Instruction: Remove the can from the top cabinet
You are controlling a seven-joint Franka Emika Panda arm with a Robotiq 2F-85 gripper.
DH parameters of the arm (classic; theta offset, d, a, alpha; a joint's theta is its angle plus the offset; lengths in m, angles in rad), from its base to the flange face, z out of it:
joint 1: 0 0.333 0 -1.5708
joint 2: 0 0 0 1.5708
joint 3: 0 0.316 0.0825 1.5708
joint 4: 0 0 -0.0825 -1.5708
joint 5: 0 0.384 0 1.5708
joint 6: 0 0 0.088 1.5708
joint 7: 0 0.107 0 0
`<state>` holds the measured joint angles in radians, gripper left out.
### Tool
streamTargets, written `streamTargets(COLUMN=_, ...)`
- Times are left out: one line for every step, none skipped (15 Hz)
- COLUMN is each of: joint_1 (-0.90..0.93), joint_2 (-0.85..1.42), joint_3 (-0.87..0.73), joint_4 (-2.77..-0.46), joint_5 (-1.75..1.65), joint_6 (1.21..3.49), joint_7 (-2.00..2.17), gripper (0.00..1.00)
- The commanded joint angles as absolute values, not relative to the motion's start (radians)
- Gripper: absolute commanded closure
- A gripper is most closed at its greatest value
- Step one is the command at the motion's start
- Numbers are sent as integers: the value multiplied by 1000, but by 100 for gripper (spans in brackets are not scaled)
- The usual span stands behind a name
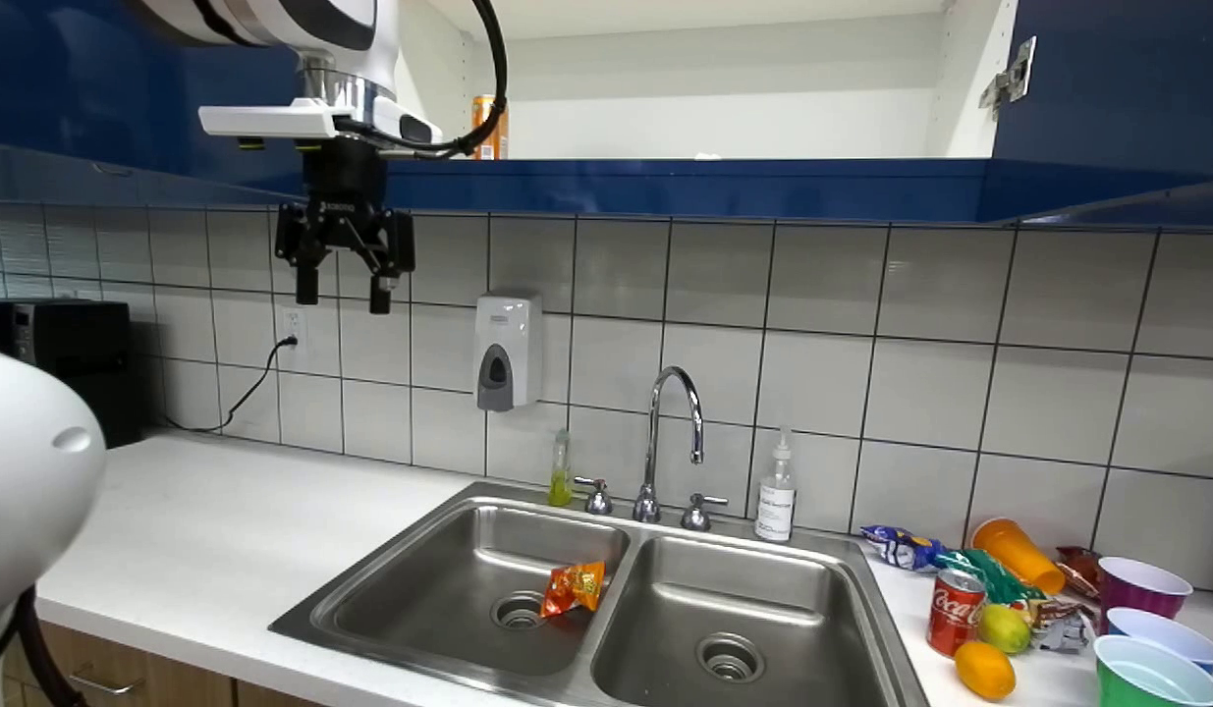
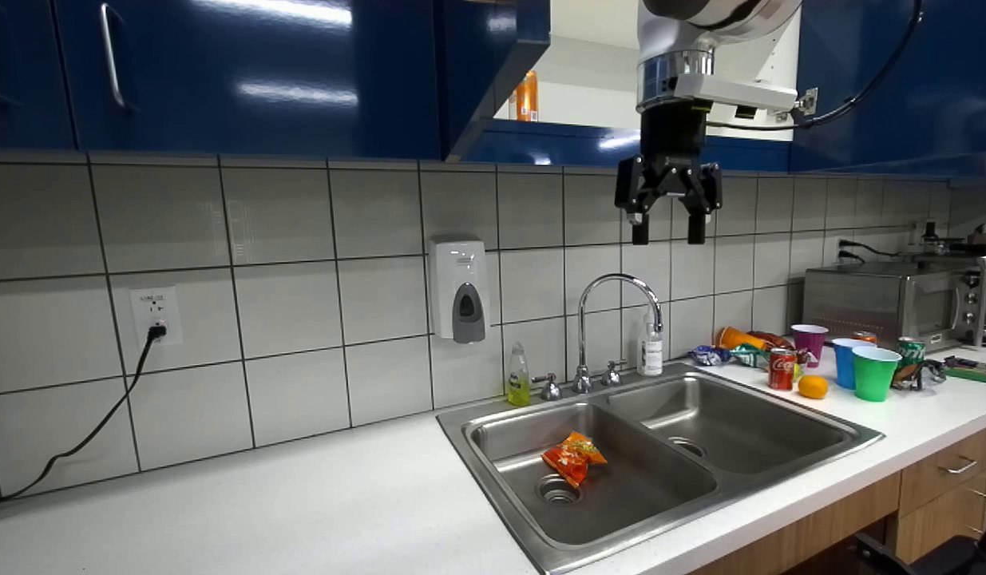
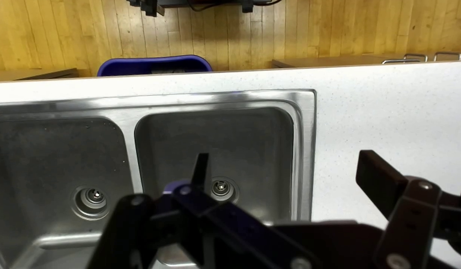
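Observation:
The can (image 1: 496,144) is a small orange-brown cylinder standing upright on the shelf of the top cabinet (image 1: 704,187), near one inner side. A cable of my arm covers part of it in that exterior view; it also shows in an exterior view (image 2: 527,97), its left side cut off by a door. The top cabinet (image 2: 564,142) stands open, with a white interior and dark-blue doors. My gripper (image 1: 343,295) points down below shelf level, in front of the cabinet and apart from the can (image 2: 668,233). In the wrist view its fingers (image 3: 284,157) are spread with nothing between them; the can is out of view there.
An open blue door (image 2: 493,64) juts out beside the can; another (image 1: 1127,88) is at the opposite end. Below are a double sink (image 1: 606,628) holding an orange-red wrapper (image 1: 573,587), a tall faucet (image 1: 655,432) and a wall dispenser (image 1: 508,344). Cups and a red can (image 1: 956,611) stand beside it.

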<state>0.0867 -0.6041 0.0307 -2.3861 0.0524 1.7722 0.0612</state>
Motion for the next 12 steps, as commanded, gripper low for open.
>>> streamTargets(joint_1=78, joint_2=-603, joint_3=47, joint_4=-2350, joint_5=47, joint_6=1763, joint_7=42, gripper=0)
streamTargets(joint_1=76, joint_2=-601, joint_3=50, joint_4=-2340, joint_5=43, joint_6=1757, joint_7=45, gripper=0)
streamTargets(joint_1=77, joint_2=-601, joint_3=53, joint_4=-2330, joint_5=40, joint_6=1755, joint_7=43, gripper=0)
streamTargets(joint_1=76, joint_2=-601, joint_3=57, joint_4=-2321, joint_5=35, joint_6=1754, joint_7=47, gripper=0)
streamTargets(joint_1=75, joint_2=-599, joint_3=61, joint_4=-2308, joint_5=31, joint_6=1749, joint_7=50, gripper=0)
streamTargets(joint_1=74, joint_2=-597, joint_3=63, joint_4=-2295, joint_5=27, joint_6=1747, joint_7=49, gripper=0)
streamTargets(joint_1=73, joint_2=-597, joint_3=65, joint_4=-2285, joint_5=23, joint_6=1749, joint_7=50, gripper=0)
streamTargets(joint_1=73, joint_2=-597, joint_3=64, joint_4=-2273, joint_5=20, joint_6=1750, joint_7=46, gripper=0)
streamTargets(joint_1=70, joint_2=-598, joint_3=67, joint_4=-2265, joint_5=13, joint_6=1755, joint_7=50, gripper=0)
streamTargets(joint_1=70, joint_2=-596, joint_3=66, joint_4=-2252, joint_5=7, joint_6=1755, joint_7=48, gripper=0)
streamTargets(joint_1=70, joint_2=-593, joint_3=67, joint_4=-2240, joint_5=-1, joint_6=1756, joint_7=44, gripper=0)
streamTargets(joint_1=68, joint_2=-588, joint_3=69, joint_4=-2224, joint_5=-12, joint_6=1756, joint_7=44, gripper=0)
